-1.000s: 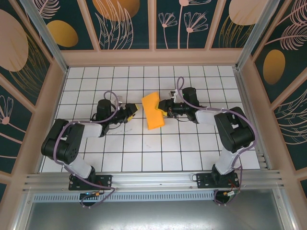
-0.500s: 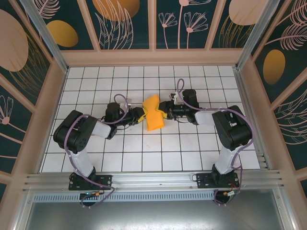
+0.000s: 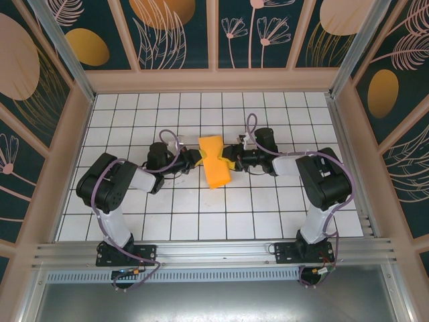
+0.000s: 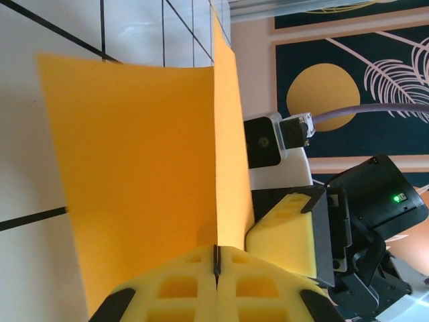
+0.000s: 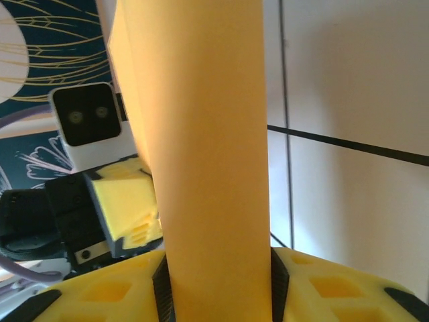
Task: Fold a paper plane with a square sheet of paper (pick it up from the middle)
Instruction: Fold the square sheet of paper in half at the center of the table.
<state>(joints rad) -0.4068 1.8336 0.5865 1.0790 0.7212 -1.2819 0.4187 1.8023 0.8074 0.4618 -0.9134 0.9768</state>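
Bright-orange square sheet of paper [image 3: 214, 162], folded and pinched narrow at its waist, held mid-table above the white grid tiles [image 3: 201, 215]. Clamped from the left by the left gripper [image 3: 200, 158], yellow pads [image 4: 201, 285] pressed shut on the paper's edge. Flanked on the right by the right gripper [image 3: 230, 159], paper running between its parted pads [image 5: 322, 288]; whether gripped there, unclear.

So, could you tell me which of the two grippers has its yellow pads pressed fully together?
The left gripper: its pads meet on the orange paper's edge. The right gripper stands apart around it.
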